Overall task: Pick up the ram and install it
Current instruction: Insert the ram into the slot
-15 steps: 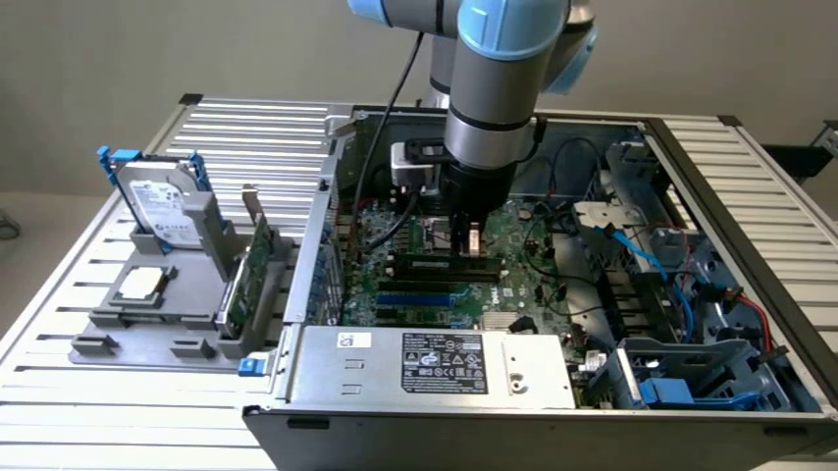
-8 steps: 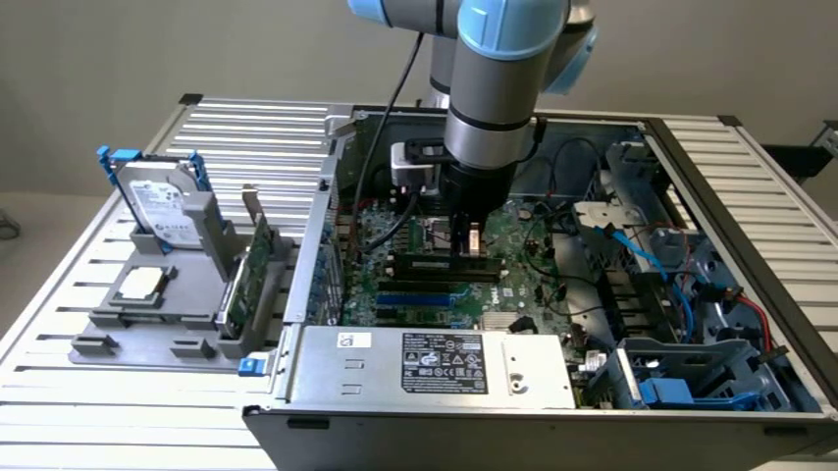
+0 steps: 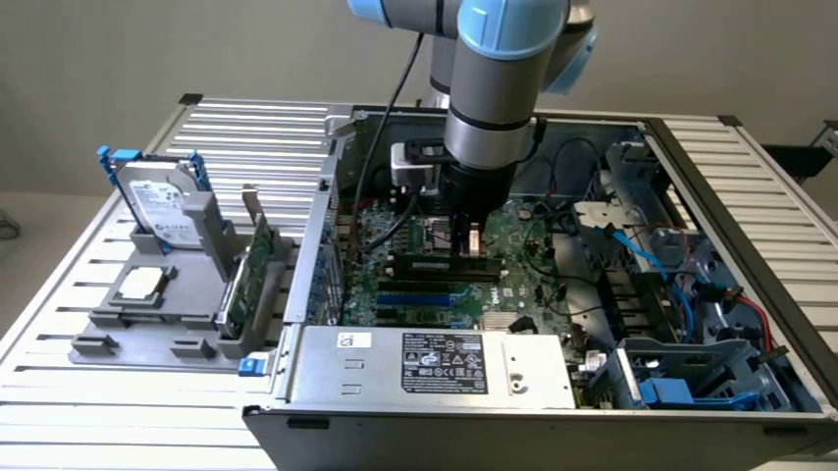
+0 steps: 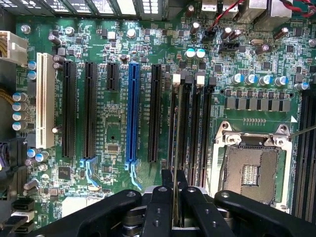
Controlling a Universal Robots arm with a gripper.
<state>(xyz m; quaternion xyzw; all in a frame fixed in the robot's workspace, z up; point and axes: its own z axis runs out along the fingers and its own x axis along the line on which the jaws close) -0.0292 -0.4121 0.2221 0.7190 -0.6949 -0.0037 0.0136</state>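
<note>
Ram (image 3: 426,262), clamped in hand (image 3: 466,237), sits inside open computer case (image 3: 524,420).

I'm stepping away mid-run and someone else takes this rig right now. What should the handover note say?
Gripper: shut on the ram, which is seen edge-on between its fingers.
Where: the arm is down inside the open computer case, with the ram lined up over the black memory slots beside the CPU socket.
Done: ram picked up and brought to the slots.
Left: seating it. Whether it is already pressed into a slot cannot be told from here.
</note>
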